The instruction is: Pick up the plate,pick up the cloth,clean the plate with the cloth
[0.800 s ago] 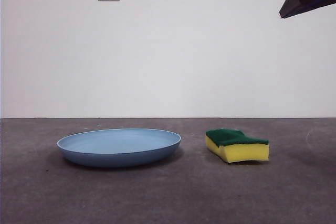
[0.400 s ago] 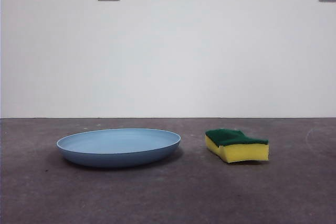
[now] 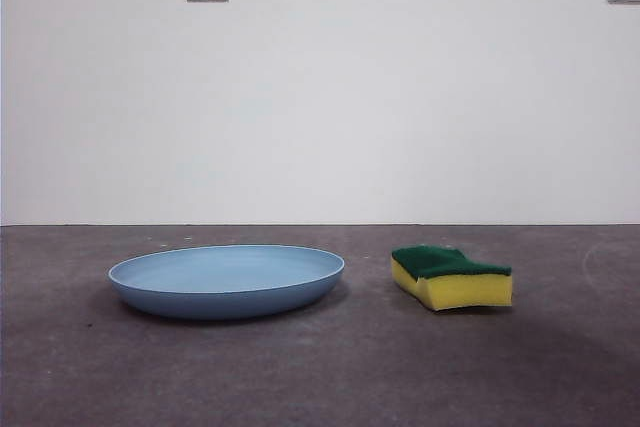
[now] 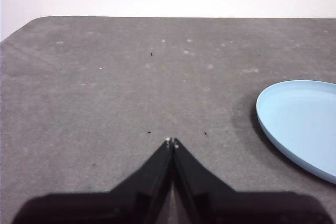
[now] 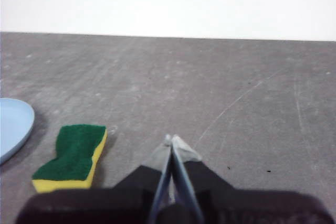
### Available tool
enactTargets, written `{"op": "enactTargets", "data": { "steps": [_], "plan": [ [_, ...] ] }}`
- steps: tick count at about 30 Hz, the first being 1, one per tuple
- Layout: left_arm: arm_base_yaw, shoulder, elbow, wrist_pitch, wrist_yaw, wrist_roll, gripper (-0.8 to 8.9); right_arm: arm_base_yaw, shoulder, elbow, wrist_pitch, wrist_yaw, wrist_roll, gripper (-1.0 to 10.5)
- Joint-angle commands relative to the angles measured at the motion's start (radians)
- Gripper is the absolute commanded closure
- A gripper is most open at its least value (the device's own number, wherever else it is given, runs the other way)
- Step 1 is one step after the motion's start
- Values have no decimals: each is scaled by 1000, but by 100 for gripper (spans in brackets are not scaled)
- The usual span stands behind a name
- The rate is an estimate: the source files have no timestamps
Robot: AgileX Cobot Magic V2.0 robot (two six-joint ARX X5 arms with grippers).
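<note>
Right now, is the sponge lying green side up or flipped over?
Green side up. The sponge lies flat on the table, yellow foam beneath the green scouring layer; the right wrist view shows the same.

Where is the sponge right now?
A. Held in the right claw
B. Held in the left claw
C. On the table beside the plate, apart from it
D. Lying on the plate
C: the sponge lies on the table, with bare table between it and the plate; neither claw holds anything.
</note>
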Motion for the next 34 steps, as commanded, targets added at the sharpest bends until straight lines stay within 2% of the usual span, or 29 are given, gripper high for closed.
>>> {"op": "enactTargets", "data": {
  "steps": [1,6,11,34],
  "plan": [
    [3,-2,-15,6,1,-7,816,0,-55,-67,30,-2,28,946],
    [3,-2,-15,6,1,-7,816,0,-102,-138,30,2,79,946],
    [3,-2,-15,6,1,-7,816,0,-102,-171,30,1,95,946],
    [3,-2,-15,6,1,-7,816,0,-102,-171,34,2,98,946]
  ]
}}
